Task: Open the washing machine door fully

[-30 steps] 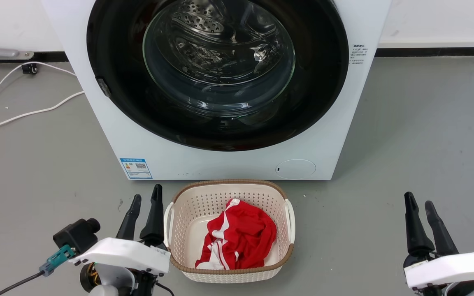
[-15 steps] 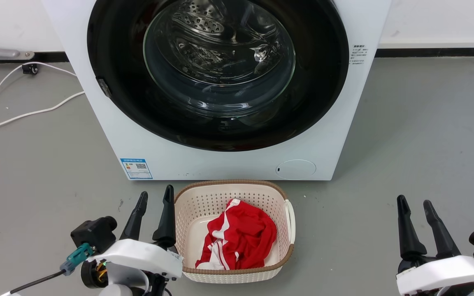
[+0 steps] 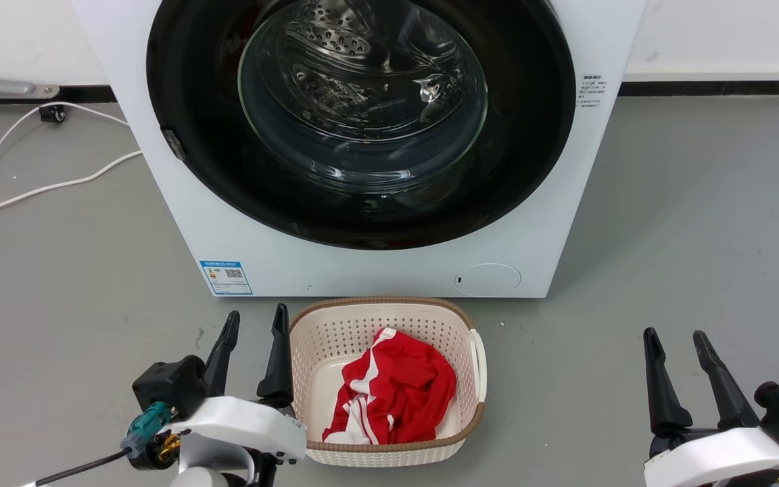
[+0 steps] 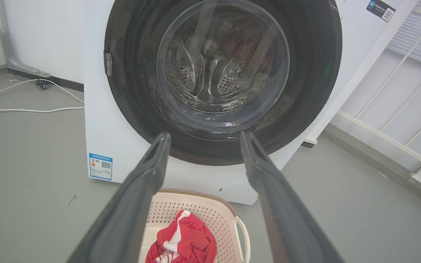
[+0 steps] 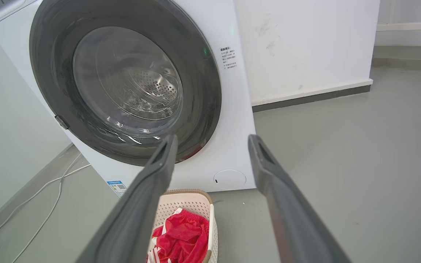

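- The washing machine door [image 3: 362,101] is shut. It lies flush on the front face of the white machine [image 3: 261,264] and spans nearly the machine's width.
- Construction: a smooth, round, glossy black rim with a bulging clear glass bowl at centre. A perforated steel drum shows through the glass.
- A small grey metal fitting [image 3: 172,143] sits on the rim's left edge. Whether it is a hinge or a catch cannot be told.
- Handling, as judged: the door is rigid and fairly heavy and will swing on a fixed arc. The gloss rim is likely slippery, and the glass should not be struck.
- Hold, as judged: best taken at the rim edge opposite the hinge, with fingers hooked behind the lip. No grip recess is discernible.
- Left end effector [image 3: 256,316]: fingers apart, holding nothing, just beside the basket's left rim.
- Right end effector [image 3: 673,336]: fingers apart, empty, over bare floor well clear of the machine.
- A pale perforated plastic basket [image 3: 376,299] stands on the floor just before the machine's bottom front edge. It holds a soft red-and-white cloth [image 3: 396,392].
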### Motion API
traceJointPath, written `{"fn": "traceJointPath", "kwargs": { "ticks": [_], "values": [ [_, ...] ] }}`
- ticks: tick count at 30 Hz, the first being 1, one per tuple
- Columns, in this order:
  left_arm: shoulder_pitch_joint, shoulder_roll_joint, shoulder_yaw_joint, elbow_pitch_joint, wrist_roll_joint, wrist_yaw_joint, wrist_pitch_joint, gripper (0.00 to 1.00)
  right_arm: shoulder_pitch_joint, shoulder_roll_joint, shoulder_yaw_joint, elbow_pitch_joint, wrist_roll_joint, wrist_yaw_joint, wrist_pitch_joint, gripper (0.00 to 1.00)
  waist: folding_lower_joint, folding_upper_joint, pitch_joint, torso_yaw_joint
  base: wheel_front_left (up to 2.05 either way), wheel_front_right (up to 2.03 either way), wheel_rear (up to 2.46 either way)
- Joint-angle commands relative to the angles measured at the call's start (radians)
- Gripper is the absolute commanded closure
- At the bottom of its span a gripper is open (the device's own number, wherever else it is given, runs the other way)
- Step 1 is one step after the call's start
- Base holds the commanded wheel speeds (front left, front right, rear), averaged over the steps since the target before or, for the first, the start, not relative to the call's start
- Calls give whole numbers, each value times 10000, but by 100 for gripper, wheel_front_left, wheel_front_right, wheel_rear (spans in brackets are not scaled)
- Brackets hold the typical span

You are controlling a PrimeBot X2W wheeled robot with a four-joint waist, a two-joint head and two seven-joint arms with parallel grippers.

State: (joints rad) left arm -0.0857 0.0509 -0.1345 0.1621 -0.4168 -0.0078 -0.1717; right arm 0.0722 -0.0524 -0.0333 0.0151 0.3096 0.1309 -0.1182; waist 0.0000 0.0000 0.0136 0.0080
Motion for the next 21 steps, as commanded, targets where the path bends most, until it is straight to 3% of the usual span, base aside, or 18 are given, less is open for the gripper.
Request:
{"fn": "traceJointPath", "kwargs": {
  "ticks": [1,21],
  "values": [
    [-60,8,-14,-106,270,63,-107,0,64,9,-3,-149,-302,-3,-64,0,0,0,-8,7,0,0,0],
    [94,3,-206,-70,2041,197,-537,0,315,22,-105,-224,-2037,-3,-259,0,0,0,-29,81,0,0,0]
  ]
}}
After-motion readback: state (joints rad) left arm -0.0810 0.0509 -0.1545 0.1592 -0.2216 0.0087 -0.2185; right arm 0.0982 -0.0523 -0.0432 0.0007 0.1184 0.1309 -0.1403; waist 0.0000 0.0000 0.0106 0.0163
